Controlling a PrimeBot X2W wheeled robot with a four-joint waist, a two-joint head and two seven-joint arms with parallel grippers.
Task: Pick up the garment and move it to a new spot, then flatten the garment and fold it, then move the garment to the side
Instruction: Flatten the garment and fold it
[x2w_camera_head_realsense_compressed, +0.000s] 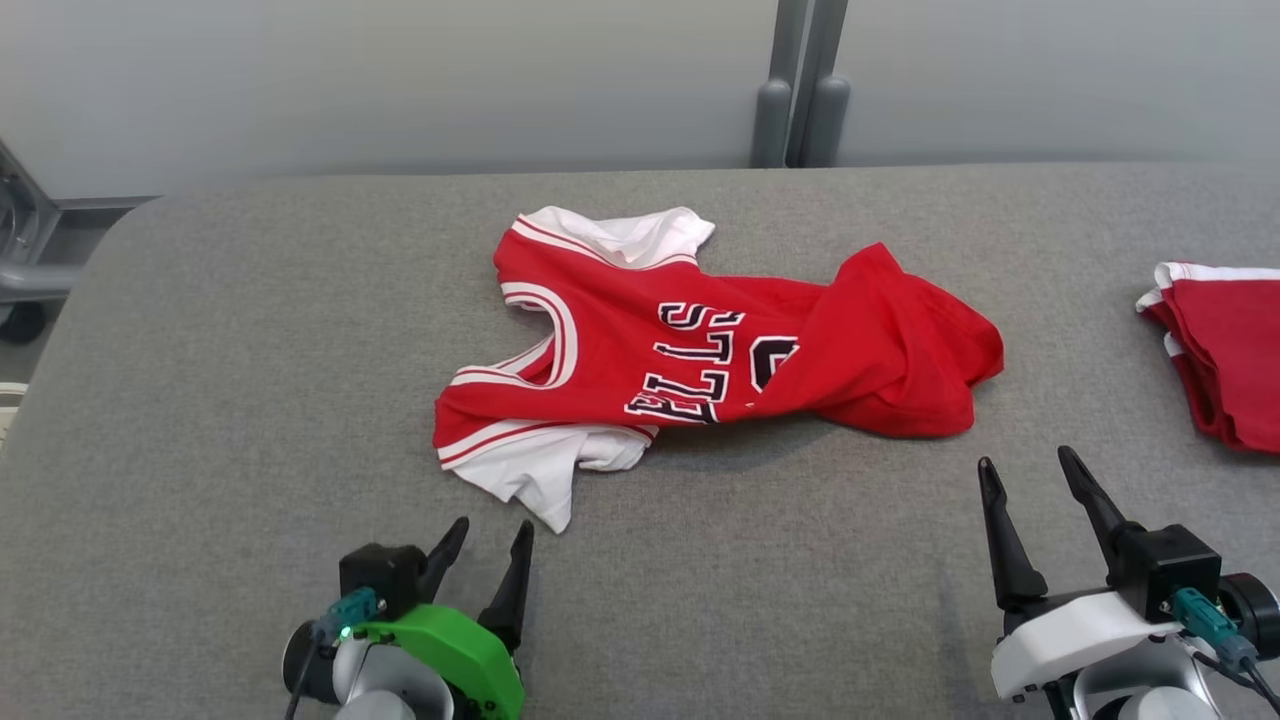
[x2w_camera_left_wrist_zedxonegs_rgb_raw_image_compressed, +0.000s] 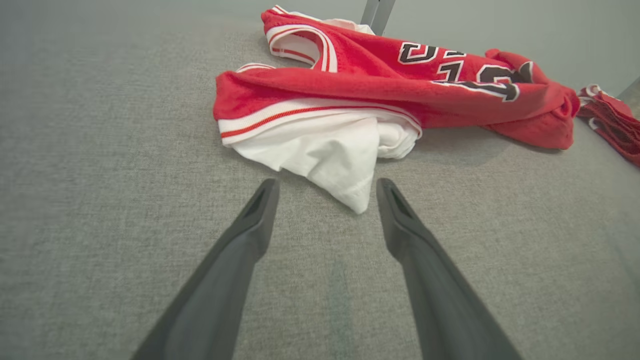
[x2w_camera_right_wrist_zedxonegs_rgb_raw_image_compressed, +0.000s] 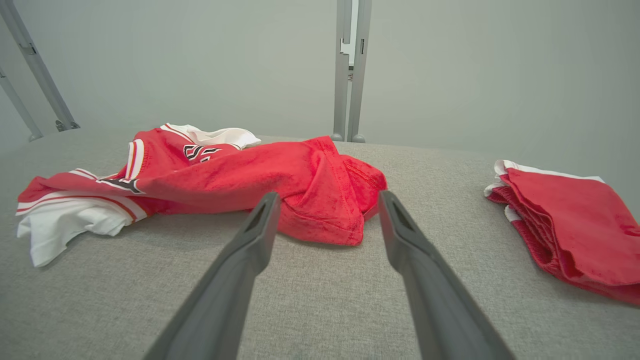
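On grey table (x2w_camera_head_realsense_compressed: 250, 330), open room around crumpled red jersey (x2w_camera_head_realsense_compressed: 640, 350) (white sleeves, black lettering), folded garment (x2w_camera_head_realsense_compressed: 1230, 360) at right edge, left gripper (x2w_camera_head_realsense_compressed: 492, 524) and right gripper (x2w_camera_head_realsense_compressed: 1025, 457) spread wide, empty.

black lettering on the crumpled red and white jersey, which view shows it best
The head view: it looks down on the black lettering across the crumpled red and white jersey. The left wrist view sees it foreshortened; the right wrist view catches a small scrap.
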